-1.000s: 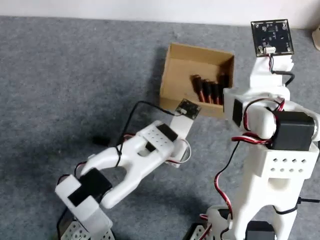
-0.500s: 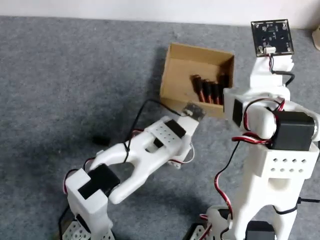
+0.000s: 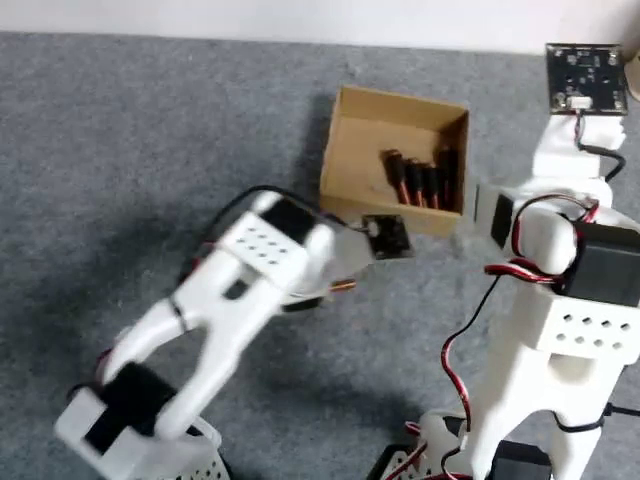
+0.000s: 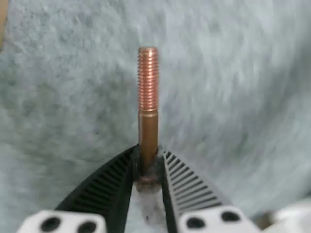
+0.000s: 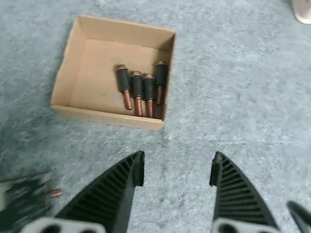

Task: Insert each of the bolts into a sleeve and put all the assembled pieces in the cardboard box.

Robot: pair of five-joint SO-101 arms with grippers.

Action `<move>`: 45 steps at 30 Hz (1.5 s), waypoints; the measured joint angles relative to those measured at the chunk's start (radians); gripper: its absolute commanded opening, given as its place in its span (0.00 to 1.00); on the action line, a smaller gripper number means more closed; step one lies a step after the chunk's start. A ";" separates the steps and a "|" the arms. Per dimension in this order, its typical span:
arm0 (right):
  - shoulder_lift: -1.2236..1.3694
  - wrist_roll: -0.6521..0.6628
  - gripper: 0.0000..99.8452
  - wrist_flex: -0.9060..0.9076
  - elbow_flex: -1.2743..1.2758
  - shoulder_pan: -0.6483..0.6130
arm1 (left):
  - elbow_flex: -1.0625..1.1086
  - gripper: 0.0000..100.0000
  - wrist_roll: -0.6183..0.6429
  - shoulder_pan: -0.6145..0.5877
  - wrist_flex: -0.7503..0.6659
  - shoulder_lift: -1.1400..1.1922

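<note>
My left gripper (image 4: 148, 156) is shut on the head end of a copper bolt (image 4: 148, 97), whose threaded end points away from it over the grey carpet. From above, the left arm (image 3: 250, 270) lies just in front of the cardboard box (image 3: 350, 150), and the bolt's tip (image 3: 341, 286) pokes out beside its wrist. Several bolts fitted in black sleeves (image 5: 141, 87) lie side by side in the box (image 5: 77, 58). My right gripper (image 5: 177, 162) hangs open above the carpet to the right of the box, with nothing between its fingers.
The right arm (image 3: 565, 300) stands tall at the right of the table. Grey carpet (image 3: 150, 130) stretches open to the left of and behind the box. A pale object (image 5: 302, 12) sits at the far right edge.
The left arm has swung left and turned its wrist, carrying the bolt along in front of the box. The right arm's wrist has shifted slightly to the right.
</note>
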 measured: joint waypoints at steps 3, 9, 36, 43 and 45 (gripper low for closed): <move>0.000 0.000 0.21 0.000 0.000 0.005 | 0.054 0.00 -0.242 -0.092 0.009 -0.052; 0.000 0.000 0.21 0.000 0.000 0.006 | 0.166 0.00 -0.575 -0.273 0.012 -0.068; 0.000 0.000 0.21 0.000 0.009 0.005 | 0.267 0.13 -0.578 -0.471 0.011 -0.080; -0.002 0.000 0.21 0.000 0.095 0.005 | 0.267 0.14 -0.026 -0.443 -0.020 -0.081; -0.002 0.000 0.21 0.000 0.097 0.005 | 0.267 0.14 0.227 -0.468 -0.044 -0.081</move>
